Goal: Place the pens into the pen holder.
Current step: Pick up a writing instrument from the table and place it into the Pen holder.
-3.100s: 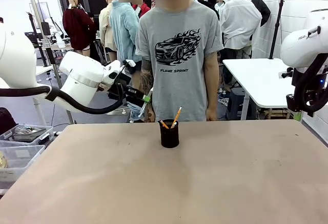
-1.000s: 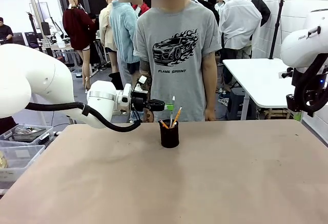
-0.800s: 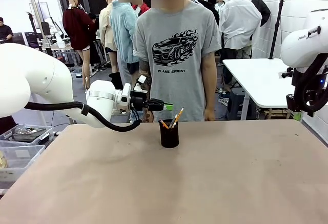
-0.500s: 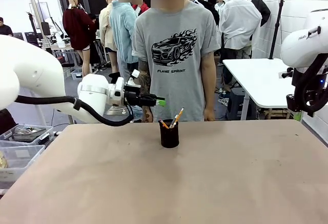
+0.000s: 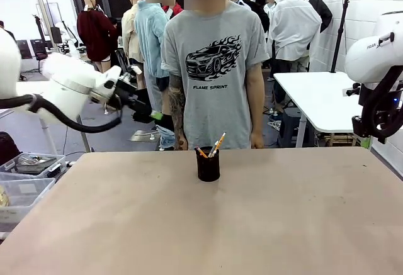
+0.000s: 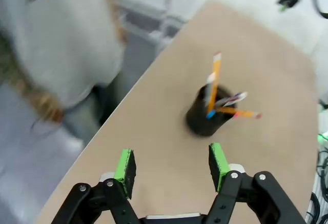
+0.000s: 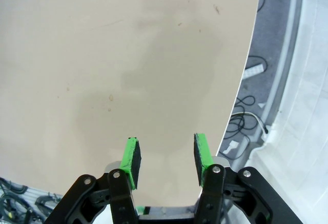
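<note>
Black mesh pen holder [image 5: 208, 165] stands mid-table near the far edge with the pens [image 5: 216, 145] already inside, so the task looks complete. They stand roughly upright, tips fanning up and outward. The left gripper [image 6: 171, 163] and right gripper [image 7: 165, 155] both hang wide apart, empty.

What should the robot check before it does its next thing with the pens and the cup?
1. Pens standing inside the pen holder: ok.
2. Pen holder upright on the table: ok.
3. Left gripper open with nothing between its fingers: ok.
4. Left gripper clear of the holder, up and to its left in the front view: ok.
5. Right gripper open and holding nothing, above bare table: ok.
6. Any pen left lying on the table: none in the front view, ok.
</note>
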Action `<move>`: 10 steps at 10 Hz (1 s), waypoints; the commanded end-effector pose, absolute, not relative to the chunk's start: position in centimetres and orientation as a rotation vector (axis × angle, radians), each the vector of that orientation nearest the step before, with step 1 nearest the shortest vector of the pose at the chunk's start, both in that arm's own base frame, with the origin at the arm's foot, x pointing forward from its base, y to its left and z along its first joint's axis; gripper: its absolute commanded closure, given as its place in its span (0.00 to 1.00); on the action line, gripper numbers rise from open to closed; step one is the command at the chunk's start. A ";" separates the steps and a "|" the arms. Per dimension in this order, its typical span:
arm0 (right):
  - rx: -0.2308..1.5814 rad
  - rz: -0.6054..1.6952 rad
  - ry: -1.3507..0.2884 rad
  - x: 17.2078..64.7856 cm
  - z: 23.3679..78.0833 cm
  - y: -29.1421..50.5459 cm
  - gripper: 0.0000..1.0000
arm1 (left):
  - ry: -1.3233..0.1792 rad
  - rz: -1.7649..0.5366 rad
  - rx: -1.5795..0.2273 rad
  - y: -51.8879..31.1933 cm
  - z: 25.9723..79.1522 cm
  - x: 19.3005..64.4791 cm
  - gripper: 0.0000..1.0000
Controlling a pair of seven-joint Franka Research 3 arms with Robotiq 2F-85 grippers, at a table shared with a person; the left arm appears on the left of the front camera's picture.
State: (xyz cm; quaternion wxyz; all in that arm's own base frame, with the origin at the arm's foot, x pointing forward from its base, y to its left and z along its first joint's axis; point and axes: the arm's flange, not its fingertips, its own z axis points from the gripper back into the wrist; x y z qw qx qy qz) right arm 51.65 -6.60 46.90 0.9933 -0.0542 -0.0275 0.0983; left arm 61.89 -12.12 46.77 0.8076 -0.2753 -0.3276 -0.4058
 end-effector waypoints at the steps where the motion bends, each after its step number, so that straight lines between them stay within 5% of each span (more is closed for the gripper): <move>1: -0.111 0.207 -0.055 51.6 46.8 -6.6 0.46 | -0.428 -0.620 -0.392 -9.5 46.7 59.9 0.25; 5: -0.111 0.207 -0.055 51.6 46.8 -6.6 0.46 | -0.168 -0.336 -0.203 -4.5 43.9 56.3 0.25; 10: -0.111 0.207 -0.055 51.6 46.8 -6.6 0.46 | -0.190 -0.322 -0.130 -2.8 41.7 56.1 0.25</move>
